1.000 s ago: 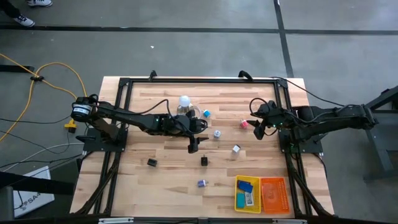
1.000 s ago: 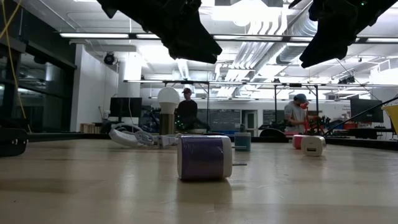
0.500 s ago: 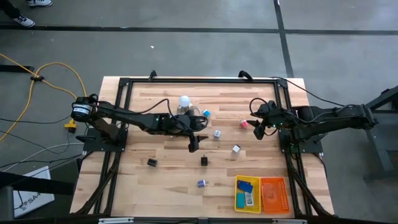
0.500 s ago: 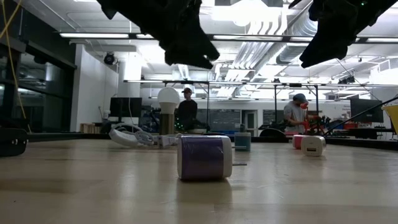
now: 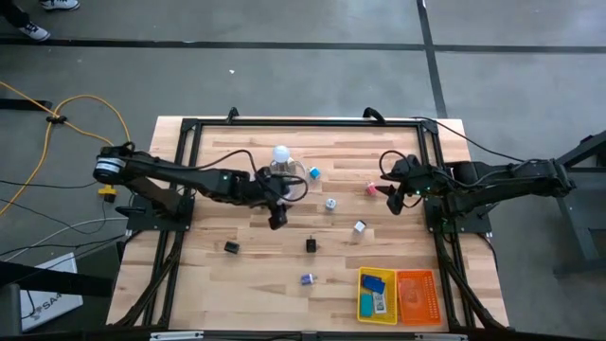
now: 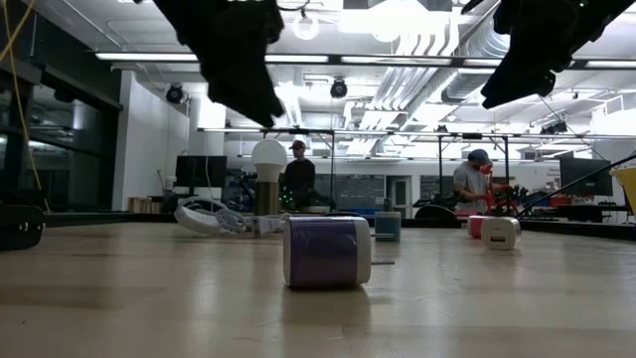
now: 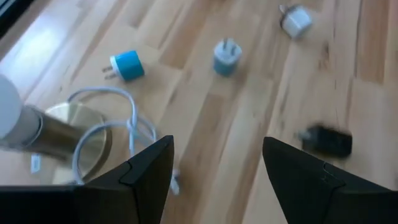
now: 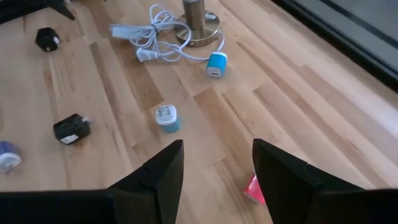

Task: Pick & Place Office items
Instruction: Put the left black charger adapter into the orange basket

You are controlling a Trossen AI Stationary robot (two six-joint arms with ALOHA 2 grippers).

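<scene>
Left gripper (image 5: 276, 220) open and empty at centre of your high view, black plug (image 5: 311, 244) lower right of it, right gripper (image 5: 391, 201) parted, pink plug (image 5: 372, 188) just left.

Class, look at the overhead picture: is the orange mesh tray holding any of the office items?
No. The orange mesh tray shows only bare mesh, while the yellow tray beside it holds a blue block.

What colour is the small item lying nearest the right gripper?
Pink; the high view shows it best.
</scene>
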